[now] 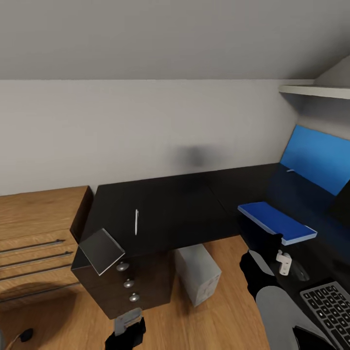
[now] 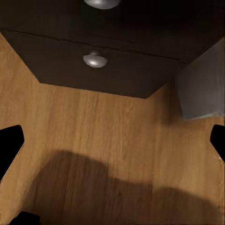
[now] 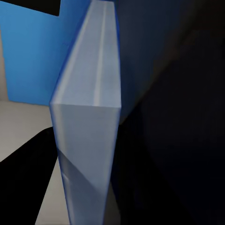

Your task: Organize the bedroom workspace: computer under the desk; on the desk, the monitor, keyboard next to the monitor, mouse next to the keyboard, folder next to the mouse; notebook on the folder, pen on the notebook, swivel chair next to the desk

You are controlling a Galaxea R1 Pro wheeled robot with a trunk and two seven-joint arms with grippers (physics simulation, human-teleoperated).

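**Q:** One folder — where is it?

**A:** One bright-blue folder [image 1: 276, 222] is held level just above the right wing of the black desk [image 1: 170, 209], in front of a blue wall panel [image 1: 318, 158]. The right gripper [image 1: 266, 243] grips its near edge. In the right wrist view the pale page edge [image 3: 91, 117] runs between two dark fingers [image 3: 28, 178], which are closed onto it.

**Q:** What else is on the desk?

**A:** Near the left end lies a thin white pen [image 1: 136, 221]. A small dark-grey notebook [image 1: 101, 251] sits tilted at the desk's front left corner, overhanging the edge. At the right, a keyboard [image 1: 330, 306] with black keys rests near the front edge.

**Q:** And below?

**A:** Under the desk stands a pale computer [image 1: 198, 274] on the wood floor [image 1: 214, 325], beside the drawer pedestal with round silver knobs [image 1: 128, 282].

**Q:** The left gripper?

**A:** It [image 1: 127, 330] hangs low before the pedestal. In its wrist view the fingers [image 2: 10, 145] are spread wide, holding nothing.
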